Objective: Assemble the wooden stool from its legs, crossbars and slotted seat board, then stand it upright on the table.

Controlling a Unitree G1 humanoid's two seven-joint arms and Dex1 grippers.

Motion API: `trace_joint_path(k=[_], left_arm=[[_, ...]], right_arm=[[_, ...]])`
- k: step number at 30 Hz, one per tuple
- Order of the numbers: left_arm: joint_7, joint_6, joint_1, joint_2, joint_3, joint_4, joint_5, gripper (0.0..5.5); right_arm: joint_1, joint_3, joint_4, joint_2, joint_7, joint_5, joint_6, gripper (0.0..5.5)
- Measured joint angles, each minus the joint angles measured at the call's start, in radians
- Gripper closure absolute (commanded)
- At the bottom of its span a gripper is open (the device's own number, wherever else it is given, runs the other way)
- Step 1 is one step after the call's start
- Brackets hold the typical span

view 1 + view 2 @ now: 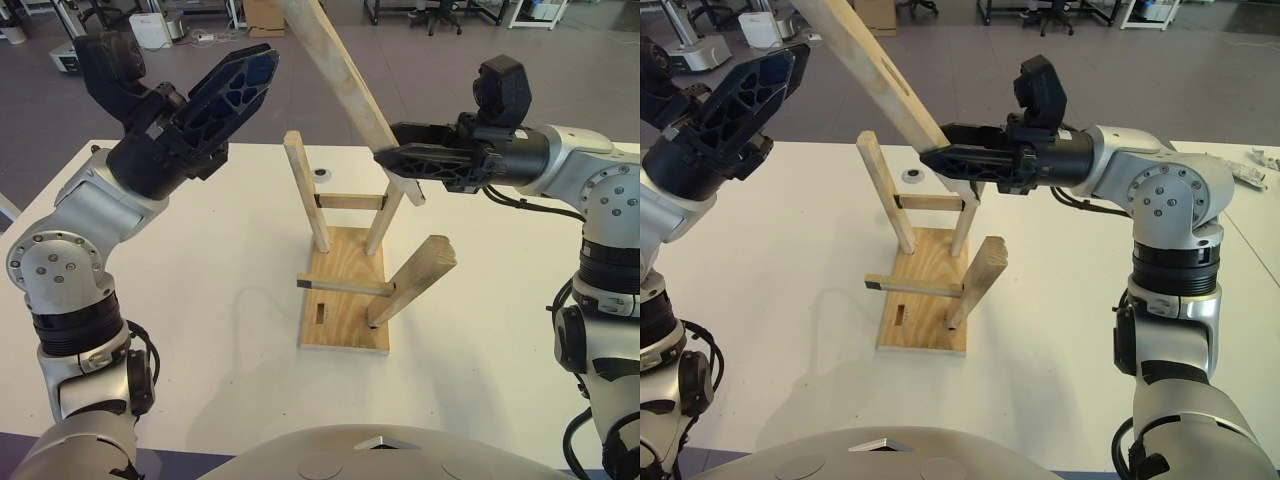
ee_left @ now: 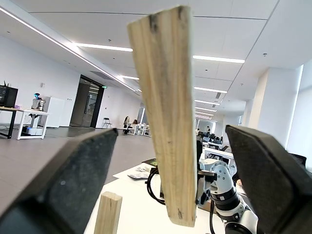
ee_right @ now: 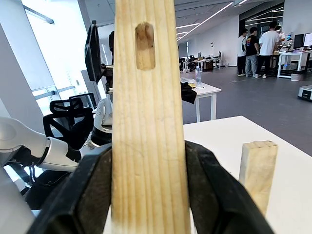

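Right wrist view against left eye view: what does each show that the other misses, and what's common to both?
Right wrist view: the face of the held leg head-on, with its mortise slot, and the fingers pressed against both edges. Left eye view: the seat board flat on the table, one crossbar joining two standing legs, a second crossbar on a tilted leg. Shared: the right gripper clamping that leg, plus another leg's end, which one unclear.

Cut off at the top edge: held leg (image 1: 345, 80) upper end. Hidden behind right fingers (image 1: 440, 165): standing leg (image 1: 383, 222) top.
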Motion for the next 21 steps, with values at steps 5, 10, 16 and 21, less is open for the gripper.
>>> trace_joint_path(k=[5,10,16,21], left_arm=[[0.011,-0.002,0.0,-0.016,-0.006,-0.012,-0.033,1.45],[0.005,-0.039,0.0,-0.042,0.002,-0.015,-0.039,2.02],[0.001,-0.042,0.033,-0.055,-0.003,-0.043,-0.059,3.01],[0.0,-0.042,0.036,-0.055,-0.005,-0.051,-0.059,3.4]], right_arm=[[-0.008,0.082,0.001,-0.02,0.087,-0.039,-0.004,3.44],[-0.047,0.153,0.024,-0.054,0.201,-0.104,-0.027,3.45],[-0.092,0.169,0.073,-0.056,0.242,-0.131,-0.041,3.45],[-0.098,0.169,0.087,-0.057,0.258,-0.126,-0.021,3.45]])
